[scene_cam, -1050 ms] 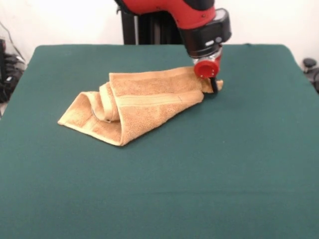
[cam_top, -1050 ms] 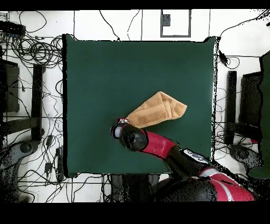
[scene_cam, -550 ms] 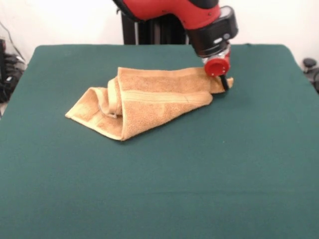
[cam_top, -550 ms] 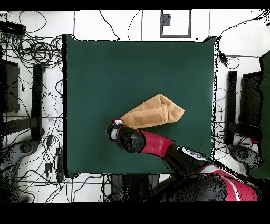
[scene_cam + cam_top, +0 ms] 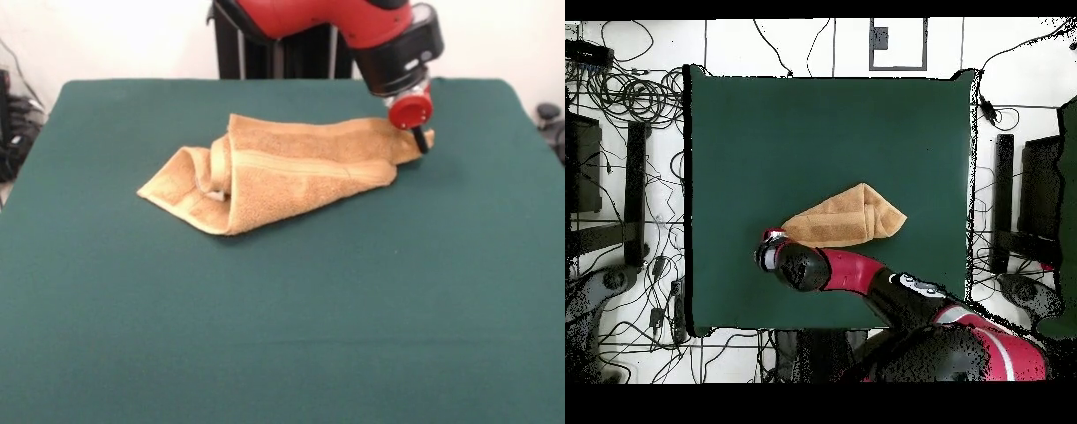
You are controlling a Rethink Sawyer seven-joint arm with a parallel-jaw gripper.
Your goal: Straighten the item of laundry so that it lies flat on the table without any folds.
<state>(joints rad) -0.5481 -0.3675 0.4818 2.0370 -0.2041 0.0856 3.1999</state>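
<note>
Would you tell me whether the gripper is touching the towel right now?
Touching. In the front view the gripper is down on the towel at its right-hand corner, with the cloth drawn out to a point there and no gap showing.

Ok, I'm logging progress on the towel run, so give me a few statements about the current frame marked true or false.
1. The towel lies flat with no folds. False: it is still folded over itself, with a bunched fold toward its end away from the gripper.
2. The gripper is at one corner of the towel. True: its tip meets the narrow end in the front view; its jaws are shut on it.
3. The towel hangs over the table edge. False: it lies wholly on the green cloth, well inside every edge.
4. A woven band shows along the towel's top layer. True.
5. A second cloth lies on the table. False: the towel is the only item there.
</note>
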